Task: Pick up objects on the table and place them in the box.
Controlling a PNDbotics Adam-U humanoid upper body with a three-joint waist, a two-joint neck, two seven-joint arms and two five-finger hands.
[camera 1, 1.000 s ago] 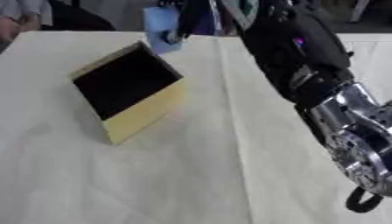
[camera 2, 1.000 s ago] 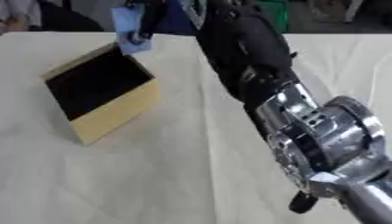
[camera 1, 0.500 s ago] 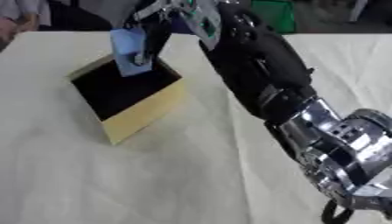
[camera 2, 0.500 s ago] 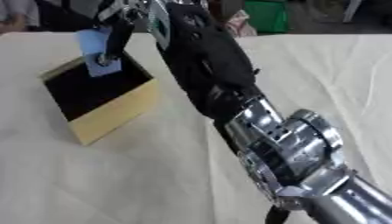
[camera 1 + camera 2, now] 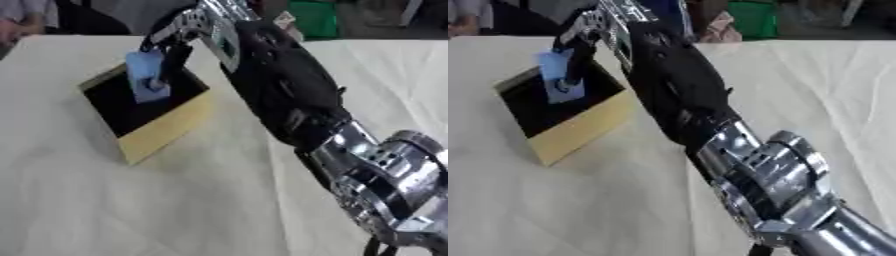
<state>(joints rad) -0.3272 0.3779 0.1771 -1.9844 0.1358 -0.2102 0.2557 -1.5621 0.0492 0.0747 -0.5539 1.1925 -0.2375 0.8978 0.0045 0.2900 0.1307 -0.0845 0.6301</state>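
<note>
My right arm reaches from the lower right across the table to the far left. Its hand (image 5: 179, 35) hangs over the box (image 5: 166, 132), fingers curled down onto a light blue flat object (image 5: 145, 76). That blue object dangles upright just above the box's dark inside. The box is yellow-walled with a black interior, standing askew on the white tablecloth (image 5: 105, 200). My left hand shows in neither view.
A green container (image 5: 313, 19) stands beyond the table's far edge. A person's sleeve (image 5: 26, 12) shows at the far left corner, away from the box. The arm's black and silver forearm (image 5: 289, 95) covers the table's middle right.
The right hand has carried the blue object leftward and down, from beyond the box's far corner to over its opening. The arm has stretched further across the view.
</note>
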